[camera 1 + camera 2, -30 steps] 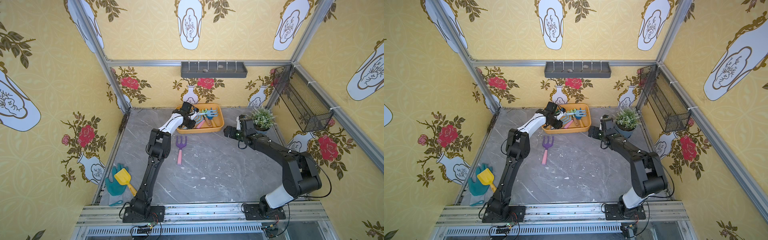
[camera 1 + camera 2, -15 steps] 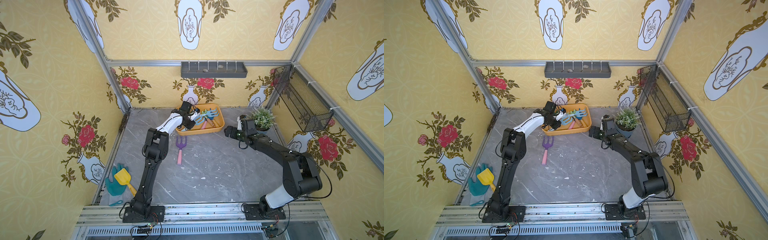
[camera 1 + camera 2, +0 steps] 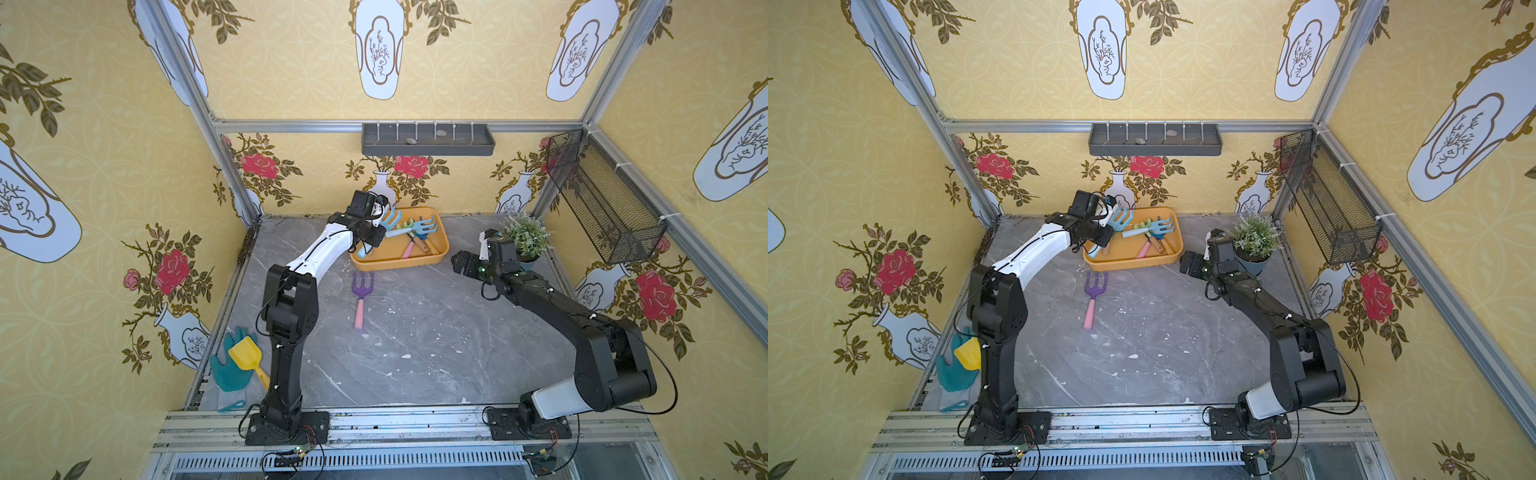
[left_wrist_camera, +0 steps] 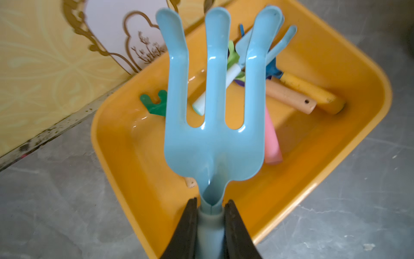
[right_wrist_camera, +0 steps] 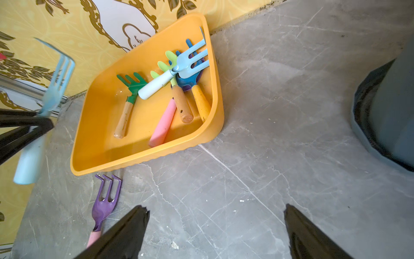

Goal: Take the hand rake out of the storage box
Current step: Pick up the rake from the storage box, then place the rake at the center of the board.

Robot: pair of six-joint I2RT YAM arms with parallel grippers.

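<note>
Left wrist view: clenched with the left gripper (image 4: pixel 210 204) on the neck of the pale blue hand rake (image 4: pixel 212 143), one black finger pressed to either side. Held aloft with three tines pointing away, over the orange-yellow storage box (image 4: pixel 134 170), clear of everything lying in it. In both top views, raised at the box's left end.

From the right wrist, five tools counted inside the box, heaped mostly toward its right end:
- a green rake (image 5: pixel 132 89) with a wooden handle
- a pale blue fork (image 5: pixel 179 67) laid across the top, whitish handle reaching the green rake's head
- a light green tool (image 5: pixel 181 103) with a wooden handle
- a blue rake (image 5: pixel 200 101) with a yellow handle
- a pink handle (image 5: pixel 163 123), head mostly hidden under the others

Outside, just beside the box's front wall, flat on the grey surface (image 5: pixel 268 157): a purple fork (image 5: pixel 105 201) with a pink handle.

Over at the right gripper (image 5: pixel 216 209): spread wide, grasping nothing, poised above bare surface near the box's right front corner. Close by, a grey pot (image 5: pixel 392 112) holding a small green plant (image 3: pixel 525 237).

On the back wall, a grey trough (image 3: pixel 428 141) with small stones in two compartments. On the right wall, a black wire basket (image 3: pixel 602 199), contents not discernible.
</note>
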